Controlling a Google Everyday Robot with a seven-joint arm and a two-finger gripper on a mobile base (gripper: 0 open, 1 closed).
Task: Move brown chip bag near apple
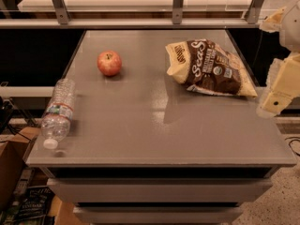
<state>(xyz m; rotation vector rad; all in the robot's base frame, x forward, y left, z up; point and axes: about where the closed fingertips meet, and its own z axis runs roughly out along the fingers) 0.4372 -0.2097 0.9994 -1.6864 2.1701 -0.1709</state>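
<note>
1. A grey surface (154, 125) is filling most of the camera view. Metal rails (177, 3) are running across behind it, and drawer fronts (159, 189) are showing beneath its near edge.
2. The apple (109, 63) is sitting upright on the far left part of the surface, and it is serving here as the reference for every other place.
3. The brown chip bag (211, 67) is lying flat well apart from the apple, off to the apple's right at about the same depth. A bare stretch of surface is lying between them.
4. The gripper (275, 97) is hanging farther to the right of the apple than the bag is, out past the edge of the surface. It is near the bag's closest corner and not touching it. The jaws are spread fully open.
5. Judging from this layout, none of the move is done yet, since the bag is lying ungrasped and far from the apple. What is remaining is reaching in over the bag, taking hold of it, carrying it across toward the apple and setting it down just beside the fruit.
6. As for containers, the bag is looking closed and puffed, so its contents are hidden.
7. A water bottle (57, 112) is lying on its side to the left of the apple and closer to the camera, with its white cap on. Whether it is holding water I cannot tell. The drawer fronts are hiding whatever is inside them.
</note>
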